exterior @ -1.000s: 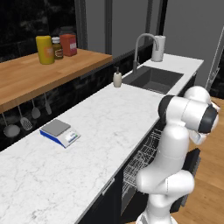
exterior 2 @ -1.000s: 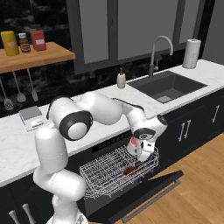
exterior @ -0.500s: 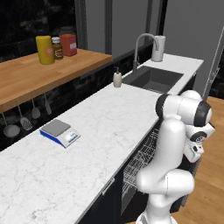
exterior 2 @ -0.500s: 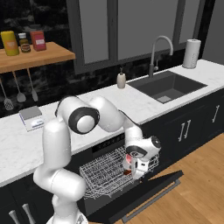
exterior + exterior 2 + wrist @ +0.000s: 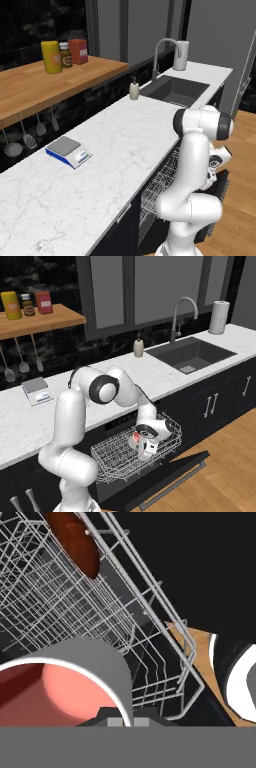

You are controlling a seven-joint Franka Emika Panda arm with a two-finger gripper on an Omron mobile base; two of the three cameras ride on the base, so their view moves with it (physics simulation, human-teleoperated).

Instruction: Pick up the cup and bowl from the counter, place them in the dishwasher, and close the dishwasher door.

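A: Compared with 1 second ago, your gripper (image 5: 141, 447) has dropped lower over the wire rack (image 5: 112, 458) and now sits near its front right corner.

B: Is the cup (image 5: 65, 684) secure?

A: Yes, the fingers are clamped on its rim. The bowl (image 5: 75, 542) already lies in the rack, beyond the cup. You have 1 release left, then the dishwasher door (image 5: 172, 476), which lies open below the rack.

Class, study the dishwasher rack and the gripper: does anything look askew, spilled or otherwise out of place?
Nothing is spilled or damaged. The bowl lies tilted in the rack rather than flat. The gripper is shut on the cup, held over the rack, above the open dishwasher door.
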